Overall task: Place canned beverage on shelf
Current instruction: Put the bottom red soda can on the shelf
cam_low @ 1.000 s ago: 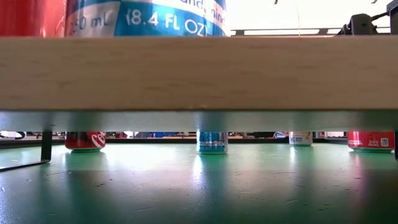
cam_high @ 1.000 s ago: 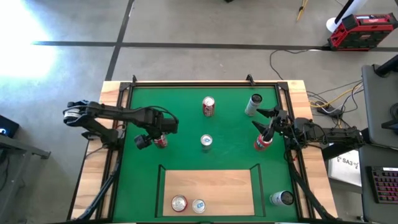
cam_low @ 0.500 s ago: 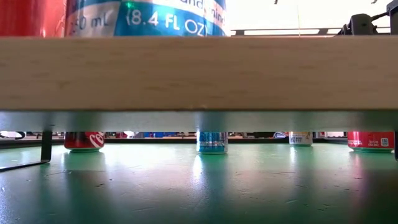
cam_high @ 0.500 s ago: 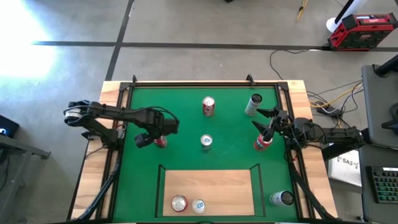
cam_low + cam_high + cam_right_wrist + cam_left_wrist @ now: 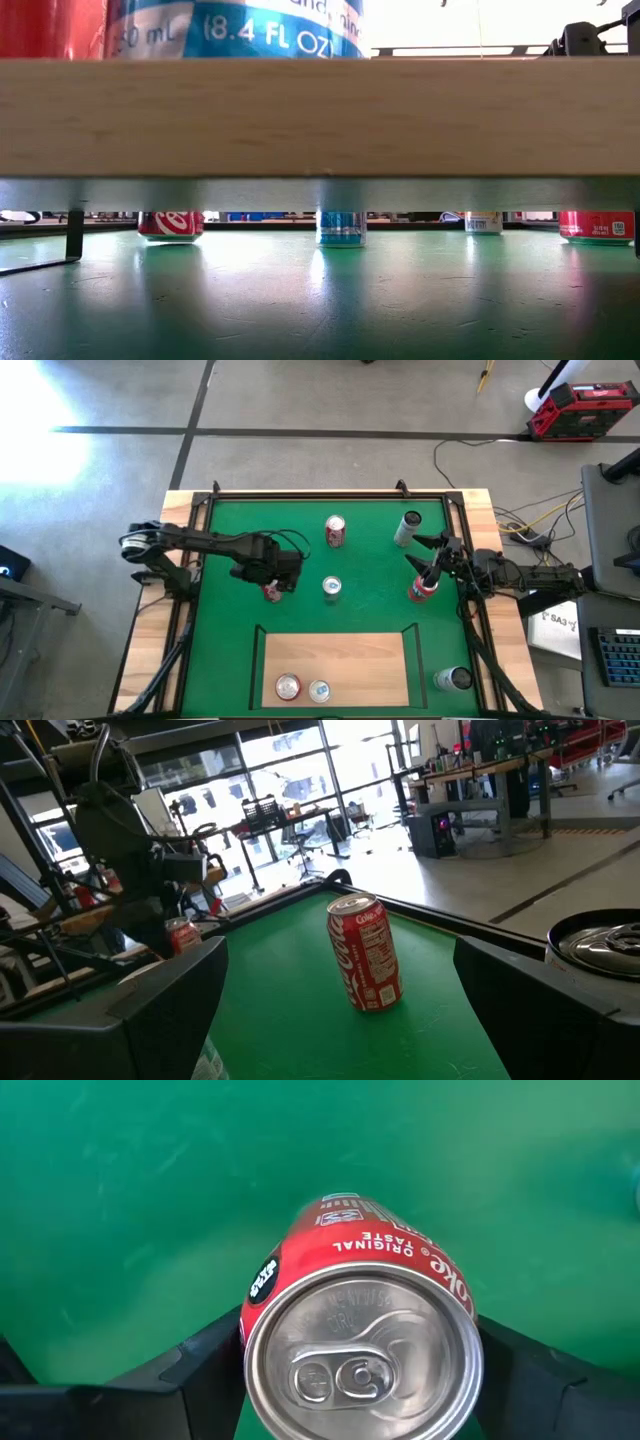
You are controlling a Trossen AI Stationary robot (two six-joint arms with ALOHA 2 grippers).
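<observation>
The shelf (image 5: 335, 665) is a flat pale wood board with a thin black rail, and two cans stand at its near left corner. A red cola can (image 5: 271, 591) stands upright on the green mat just beyond the shelf's far left corner, its silver top showing.

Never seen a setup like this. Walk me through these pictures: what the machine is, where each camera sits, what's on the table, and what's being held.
Two dark robot arms work over a green mat. One camera looks straight down, one sits at table height peering under the shelf, and one rides on each wrist. The left gripper is closed around a red cola can, which fills the left wrist picture. The right gripper is open beside another red can, not gripping it. More cans stand loose on the mat, one stands upright at the far right, and two cans already stand on the shelf.
</observation>
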